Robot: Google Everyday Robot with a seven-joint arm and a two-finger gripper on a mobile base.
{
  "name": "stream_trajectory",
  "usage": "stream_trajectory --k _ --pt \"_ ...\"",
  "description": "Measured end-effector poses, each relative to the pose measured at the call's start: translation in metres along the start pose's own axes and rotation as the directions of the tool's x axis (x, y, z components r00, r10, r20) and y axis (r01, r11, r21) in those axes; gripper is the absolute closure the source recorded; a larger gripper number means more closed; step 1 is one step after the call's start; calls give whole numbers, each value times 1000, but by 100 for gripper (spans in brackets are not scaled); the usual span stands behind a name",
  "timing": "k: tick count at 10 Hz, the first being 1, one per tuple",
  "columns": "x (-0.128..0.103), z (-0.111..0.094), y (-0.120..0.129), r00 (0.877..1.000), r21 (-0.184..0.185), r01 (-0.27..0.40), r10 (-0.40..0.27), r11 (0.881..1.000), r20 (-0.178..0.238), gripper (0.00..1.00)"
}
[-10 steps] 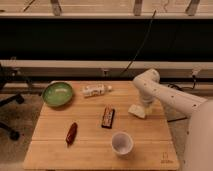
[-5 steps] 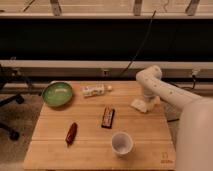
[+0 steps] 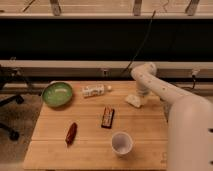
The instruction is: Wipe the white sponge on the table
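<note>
The white sponge [image 3: 132, 102] lies flat on the light wooden table [image 3: 90, 147], at its far right part. My gripper [image 3: 139, 97] points down from the white arm that reaches in from the right. It sits right on the sponge's right end and hides part of it. The sponge rests on the tabletop under the gripper.
A green bowl [image 3: 57, 94] stands at the far left, with a white bottle [image 3: 94, 90] lying beside it. A dark candy bar [image 3: 107, 117] lies mid-table, a red object [image 3: 71, 133] front left, a white cup [image 3: 122, 143] front centre. A dark wall and rail run behind the table.
The gripper and the sponge under it have slid a little toward the table's far edge and slightly left. The other objects have not moved.
</note>
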Motion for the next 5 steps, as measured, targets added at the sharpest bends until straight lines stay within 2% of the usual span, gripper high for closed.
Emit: stream_trajectory --k 2,3,5 --pt "-13 -1 -2 1000 -9 14 -14 1000 -17 96" --pt "-12 -2 4 999 -17 19 -20 1000 -33 100" --pt "-2 -2 10 999 -17 16 -17 1000 -35 100"
